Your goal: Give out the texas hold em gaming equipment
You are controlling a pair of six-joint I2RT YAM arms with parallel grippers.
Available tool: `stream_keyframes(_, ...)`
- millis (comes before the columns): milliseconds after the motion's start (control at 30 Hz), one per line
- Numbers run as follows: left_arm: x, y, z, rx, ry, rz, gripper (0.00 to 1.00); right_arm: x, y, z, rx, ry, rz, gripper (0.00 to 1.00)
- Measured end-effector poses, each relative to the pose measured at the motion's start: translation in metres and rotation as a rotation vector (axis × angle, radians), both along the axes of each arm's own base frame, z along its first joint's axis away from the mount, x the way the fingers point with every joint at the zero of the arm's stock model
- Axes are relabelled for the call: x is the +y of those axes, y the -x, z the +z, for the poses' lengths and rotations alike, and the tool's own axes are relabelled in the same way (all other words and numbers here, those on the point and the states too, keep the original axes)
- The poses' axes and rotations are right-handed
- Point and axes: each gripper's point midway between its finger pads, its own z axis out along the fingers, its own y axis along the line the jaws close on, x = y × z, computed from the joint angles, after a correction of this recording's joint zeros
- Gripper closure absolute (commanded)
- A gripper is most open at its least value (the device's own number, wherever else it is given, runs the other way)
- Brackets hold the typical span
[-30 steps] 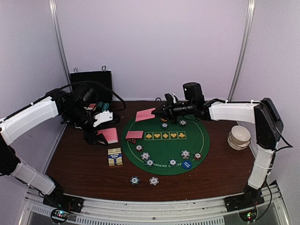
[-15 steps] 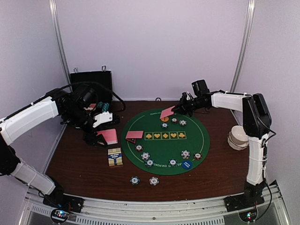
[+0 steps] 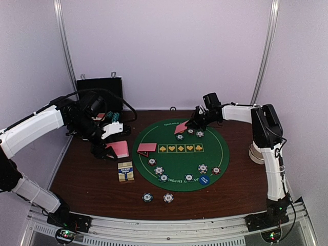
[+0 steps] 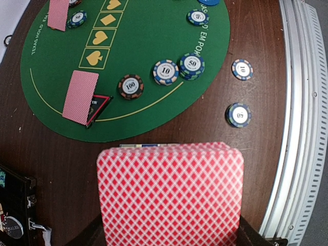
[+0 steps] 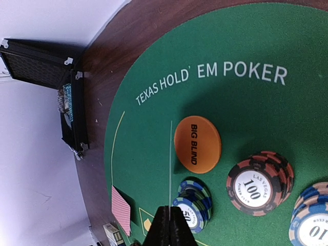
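— Now, the right pincer (image 5: 168,219) is clamped on one pink-backed card (image 3: 180,127), tilted above the far end of the green mat (image 3: 179,162), by the orange disc (image 5: 197,144).
— And the left pincer (image 3: 109,150) grips the deck (image 4: 171,197), just off that mat's left edge.

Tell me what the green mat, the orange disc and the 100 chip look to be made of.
Green mat: felt-like cloth, matte, with a fuzzy nap and printed white lettering.
Orange disc: probably plastic, smooth and slightly satin, with black printed text.
100 chip: clay composite or plastic, hard to tell which; dull striped rim, smoother paper-like centre label.
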Motion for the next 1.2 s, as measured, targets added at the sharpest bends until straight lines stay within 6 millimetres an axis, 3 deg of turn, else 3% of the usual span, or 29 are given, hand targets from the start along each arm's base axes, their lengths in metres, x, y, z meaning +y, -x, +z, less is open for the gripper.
stream_keyframes(167,0.000,0.002,0.000,0.008,-0.001,-0.001,1.00,-0.001,-0.006,-0.001,-0.022,0.022,0.005,0.79)
stream_keyframes(533,-0.001,0.003,0.004,0.014,0.008,-0.003,1.00,-0.021,0.007,-0.018,-0.002,0.184,0.015,0.47)
stream_keyframes(600,-0.001,0.003,0.004,0.016,0.008,-0.002,1.00,-0.024,0.009,-0.011,-0.012,0.206,0.014,0.26)
stream_keyframes(700,-0.001,0.003,0.005,0.016,0.009,0.000,1.00,-0.029,0.012,0.013,-0.058,0.240,0.015,0.03)
stream_keyframes(833,-0.001,0.002,0.007,0.011,0.013,0.000,1.00,-0.025,0.020,0.053,-0.135,0.266,0.022,0.00)
stream_keyframes(967,-0.002,0.002,0.009,0.009,0.018,0.001,1.00,-0.003,0.046,0.095,-0.219,0.281,0.060,0.00)
stream_keyframes(1100,-0.003,0.002,0.009,0.013,0.021,0.004,1.00,0.039,0.110,0.121,-0.270,0.268,0.150,0.01)
stream_keyframes(1200,-0.003,0.002,0.010,0.013,0.023,0.006,1.00,0.069,0.161,0.119,-0.273,0.249,0.206,0.00)
